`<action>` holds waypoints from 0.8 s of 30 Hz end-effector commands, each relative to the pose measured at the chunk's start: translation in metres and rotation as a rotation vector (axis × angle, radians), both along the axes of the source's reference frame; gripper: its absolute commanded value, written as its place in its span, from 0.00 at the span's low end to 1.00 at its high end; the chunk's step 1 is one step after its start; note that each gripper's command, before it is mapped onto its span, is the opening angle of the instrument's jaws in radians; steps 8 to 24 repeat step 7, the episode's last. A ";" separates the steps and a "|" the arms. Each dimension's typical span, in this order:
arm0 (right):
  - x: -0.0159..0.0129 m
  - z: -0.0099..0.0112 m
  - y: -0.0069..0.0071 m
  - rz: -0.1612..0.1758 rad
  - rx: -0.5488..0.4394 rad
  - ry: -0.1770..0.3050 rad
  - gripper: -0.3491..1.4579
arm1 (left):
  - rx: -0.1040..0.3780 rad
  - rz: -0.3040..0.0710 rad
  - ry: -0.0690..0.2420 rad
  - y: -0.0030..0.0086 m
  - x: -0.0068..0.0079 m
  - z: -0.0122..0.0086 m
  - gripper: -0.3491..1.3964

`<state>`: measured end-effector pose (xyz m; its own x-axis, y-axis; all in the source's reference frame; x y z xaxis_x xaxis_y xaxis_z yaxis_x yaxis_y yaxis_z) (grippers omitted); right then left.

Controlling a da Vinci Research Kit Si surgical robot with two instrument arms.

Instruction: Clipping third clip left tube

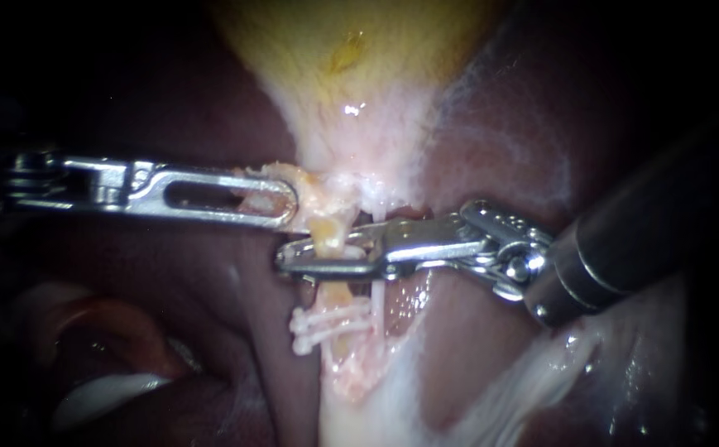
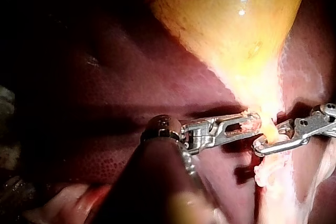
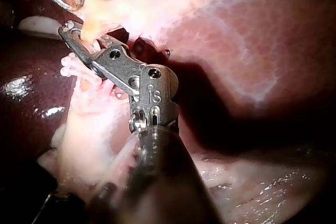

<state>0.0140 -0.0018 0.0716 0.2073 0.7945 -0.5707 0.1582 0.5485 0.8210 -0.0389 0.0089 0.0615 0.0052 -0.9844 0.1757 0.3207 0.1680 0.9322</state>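
Note:
The left tube (image 1: 332, 225) runs down from the yellow gallbladder (image 1: 351, 50) as a yellowish stalk. Two white clips (image 1: 330, 324) sit across it lower down. My right instrument (image 1: 289, 261) comes in from the right, and its jaws lie closed around the tube just above those clips; the same grip shows in the right wrist view (image 3: 68, 29) and the left wrist view (image 2: 258, 145). My left instrument (image 1: 289, 203), with slotted jaws, is shut on pale tissue at the gallbladder's neck, just above the right instrument's jaws.
Dark red liver (image 1: 169, 108) lies on both sides of the tube. A thin white strand (image 1: 376, 290) runs beside the tube on its right. Pale fatty tissue (image 1: 392, 406) spreads below the clips.

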 end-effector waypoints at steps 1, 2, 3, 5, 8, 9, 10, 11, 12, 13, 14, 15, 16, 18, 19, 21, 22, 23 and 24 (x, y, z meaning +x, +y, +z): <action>0.0000 0.0000 0.0000 0.001 -0.001 0.000 0.00 | 0.000 0.000 0.000 0.0000 0.0000 0.0000 0.00; 0.0000 0.0000 0.0000 0.001 -0.001 0.000 0.00 | 0.000 0.000 0.000 0.0000 0.0000 0.0000 0.00; 0.0000 0.0000 0.0000 0.001 -0.001 0.000 0.00 | 0.000 0.000 0.000 0.0000 0.0000 0.0000 0.00; 0.0000 0.0000 0.0000 0.001 -0.001 0.000 0.00 | 0.000 0.000 0.000 0.0000 0.0000 0.0000 0.00; 0.0000 0.0000 0.0000 0.001 -0.001 0.000 0.00 | 0.000 0.000 0.000 0.0000 0.0000 0.0000 0.00; 0.0000 0.0000 0.0000 0.001 -0.001 0.000 0.00 | 0.000 0.000 0.000 0.0000 0.0000 0.0000 0.00; 0.0000 0.0000 0.0000 0.001 -0.001 0.000 0.00 | 0.000 0.000 0.000 0.0000 0.0000 0.0000 0.00; 0.0000 0.0000 0.0000 0.001 -0.001 0.000 0.00 | 0.000 0.000 0.000 0.0000 0.0000 0.0000 0.00; 0.0000 0.0000 0.0000 0.001 -0.001 0.000 0.00 | 0.000 0.000 0.000 0.0000 0.0000 0.0000 0.00; 0.0000 0.0000 0.0000 0.001 -0.001 0.000 0.00 | 0.000 0.000 0.000 0.0000 0.0000 0.0000 0.00; 0.0000 0.0000 0.0000 0.001 -0.001 0.000 0.00 | 0.000 0.000 0.000 0.0000 0.0000 0.0000 0.00; 0.0000 0.0000 0.0000 0.001 -0.001 0.000 0.00 | 0.000 0.000 0.000 0.0000 0.0000 0.0000 0.00; 0.0000 0.0000 0.0000 0.001 -0.001 0.000 0.00 | 0.000 0.000 0.000 0.0000 0.0000 0.0000 0.00; 0.0000 0.0000 0.0000 0.001 -0.001 0.000 0.00 | 0.000 0.000 0.000 0.0000 0.0000 0.0000 0.00; 0.0000 0.0000 0.0000 0.001 -0.001 0.000 0.00 | 0.000 0.000 0.000 0.0000 0.0000 0.0000 0.00; 0.0000 0.0000 0.0000 0.001 -0.001 0.000 0.00 | 0.000 0.000 0.000 0.0000 0.0000 0.0000 0.00; 0.0000 0.0000 0.0000 0.001 -0.001 0.000 0.00 | 0.000 0.000 0.000 0.0000 0.0000 0.0000 0.00; 0.0000 0.0000 0.0000 0.001 -0.001 0.000 0.00 | 0.000 0.000 0.000 0.0000 0.0000 0.0000 0.00; 0.0000 0.0000 0.0000 0.001 -0.001 0.000 0.00 | 0.000 0.000 0.000 0.0000 0.0000 0.0000 0.00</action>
